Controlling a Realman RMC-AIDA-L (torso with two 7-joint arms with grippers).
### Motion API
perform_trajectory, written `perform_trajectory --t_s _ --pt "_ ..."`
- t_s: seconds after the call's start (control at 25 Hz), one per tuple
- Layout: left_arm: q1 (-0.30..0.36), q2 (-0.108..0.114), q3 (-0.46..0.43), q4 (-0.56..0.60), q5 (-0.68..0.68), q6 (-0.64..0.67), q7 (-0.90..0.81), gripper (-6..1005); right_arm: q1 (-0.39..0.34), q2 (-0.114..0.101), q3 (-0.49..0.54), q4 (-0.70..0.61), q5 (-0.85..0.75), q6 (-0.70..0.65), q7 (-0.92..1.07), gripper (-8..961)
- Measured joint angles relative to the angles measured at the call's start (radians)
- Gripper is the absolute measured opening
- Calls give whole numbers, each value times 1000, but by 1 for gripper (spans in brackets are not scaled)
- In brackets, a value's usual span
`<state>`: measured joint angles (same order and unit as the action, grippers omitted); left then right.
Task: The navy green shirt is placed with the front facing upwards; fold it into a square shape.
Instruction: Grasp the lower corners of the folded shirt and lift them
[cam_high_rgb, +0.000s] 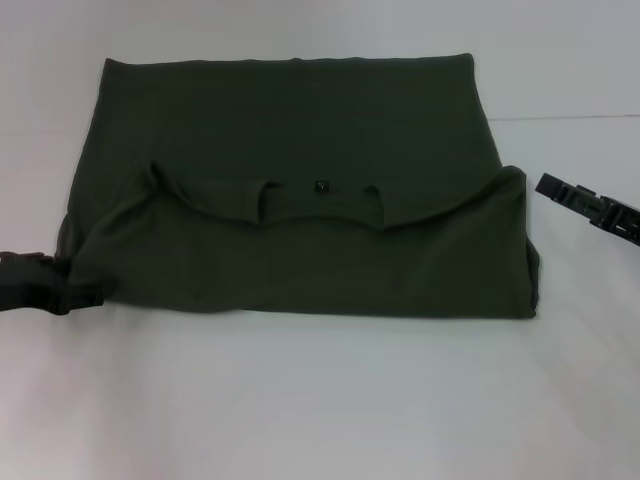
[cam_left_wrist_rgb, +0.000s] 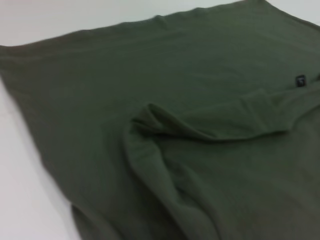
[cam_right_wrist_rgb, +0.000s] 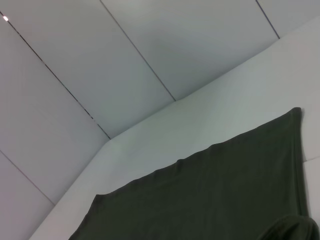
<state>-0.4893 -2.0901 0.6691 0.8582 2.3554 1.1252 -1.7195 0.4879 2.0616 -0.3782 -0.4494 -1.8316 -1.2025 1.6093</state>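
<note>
The navy green shirt (cam_high_rgb: 300, 130) lies on the white table (cam_high_rgb: 320, 400), folded across so that plain green fabric faces up. Its collar edge (cam_high_rgb: 320, 212) curves across the middle, with a small dark label (cam_high_rgb: 321, 186) just beyond it. My left gripper (cam_high_rgb: 40, 283) sits low at the shirt's near left corner, touching the fabric. My right gripper (cam_high_rgb: 590, 205) hovers just off the shirt's right edge, apart from the cloth. The left wrist view shows the rumpled shirt (cam_left_wrist_rgb: 175, 100) and the label (cam_left_wrist_rgb: 300, 80). In the right wrist view, the shirt's (cam_right_wrist_rgb: 225, 200) far edge lies flat.
White table surface surrounds the shirt, with a broad bare strip along the near side. Beyond the table's far edge stands a pale panelled wall (cam_right_wrist_rgb: 125, 60).
</note>
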Motion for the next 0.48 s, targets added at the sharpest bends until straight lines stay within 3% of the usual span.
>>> perform_trajectory --t_s 0.48 --pt "-8 4 14 -6 25 20 1 691 3 -2 -3 0 0 3 0 890"
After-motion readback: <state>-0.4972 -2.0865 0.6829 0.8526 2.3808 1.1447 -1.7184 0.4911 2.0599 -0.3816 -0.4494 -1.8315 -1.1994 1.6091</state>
